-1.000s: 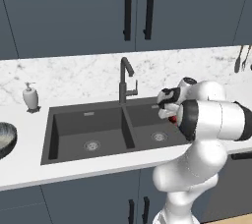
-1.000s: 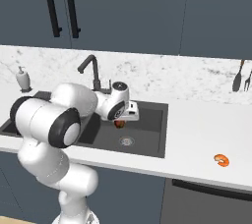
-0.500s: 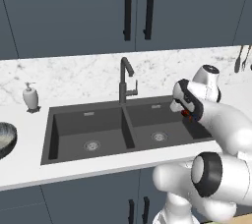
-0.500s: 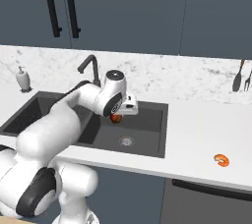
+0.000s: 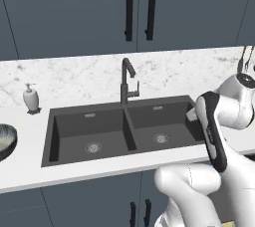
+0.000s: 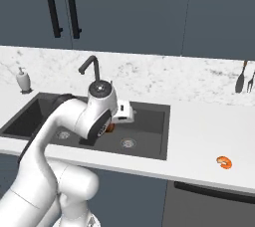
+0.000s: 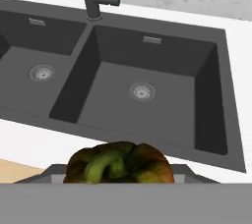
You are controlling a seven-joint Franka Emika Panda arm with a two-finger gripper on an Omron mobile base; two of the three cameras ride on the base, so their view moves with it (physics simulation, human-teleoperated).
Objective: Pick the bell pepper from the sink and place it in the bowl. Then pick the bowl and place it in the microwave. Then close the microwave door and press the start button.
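While both sink (image 7: 211,95) basins lie bare, jaws hold the bell pepper (image 7: 119,163).

Dark blue cupboards (image 5: 134,9) hang on the wall up high. Their two doors have long black handles (image 5: 140,8) side by side. Under them is a white stone wall (image 5: 74,74) with grey marks in it. The counter (image 6: 209,139) is white and flat. A small white soap bottle (image 5: 31,97) stands on it near the wall. A fork and another tool (image 6: 244,76) hang on the wall at the far side. A little orange thing (image 6: 224,162) lies on the counter. More dark blue cupboard doors (image 5: 114,201) sit below. The light is soft and even.
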